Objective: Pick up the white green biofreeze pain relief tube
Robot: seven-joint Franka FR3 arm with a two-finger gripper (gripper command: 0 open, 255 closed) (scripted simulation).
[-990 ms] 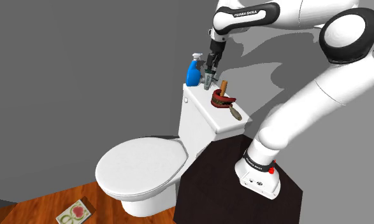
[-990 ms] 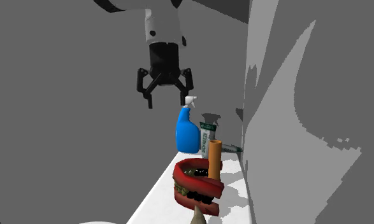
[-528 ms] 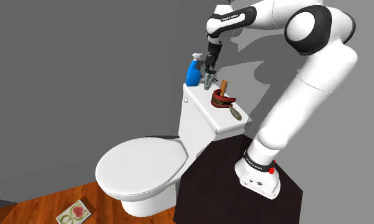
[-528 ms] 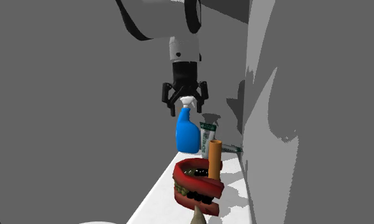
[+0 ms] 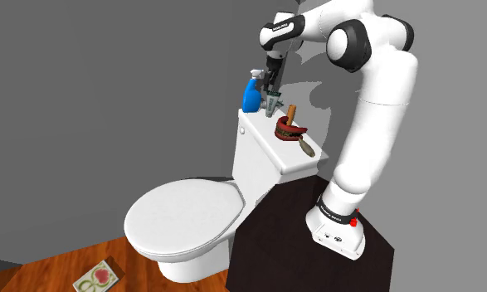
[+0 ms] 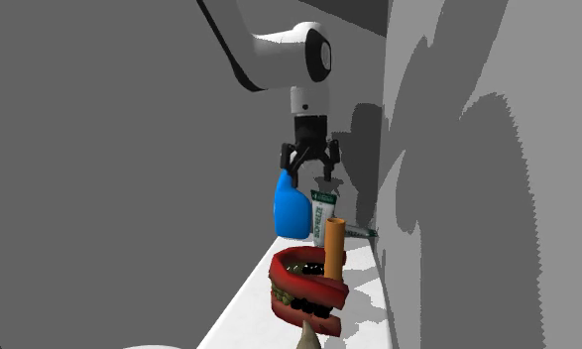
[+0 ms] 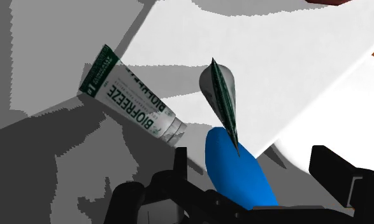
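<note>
The white and green Biofreeze tube [image 6: 324,218] stands cap-down at the back of the toilet tank lid [image 6: 249,297], close to the wall. The second exterior view shows its lettering along the tube [image 7: 131,105]. My gripper [image 6: 310,169] hangs open just above it and the blue spray bottle [image 6: 291,208], touching neither. In the shoulder view the gripper [image 5: 271,85] is over the tube [image 5: 271,104]. In the wrist view the blue bottle [image 7: 236,168] sits between the fingers [image 7: 179,162], while the tube lies ahead of them.
A second white and green tube [image 7: 222,98] lies by the wall [image 6: 360,231]. A red bowl [image 6: 308,288] holding an orange cylinder [image 6: 334,248] stands nearer on the lid. Below is the toilet seat [image 5: 183,217], with a small card [image 5: 96,278] on the wood floor.
The arm has swung in toward the wall. The open gripper has moved from over the lid's middle, toward the back and lower, to just above the spray bottle and the tube.
</note>
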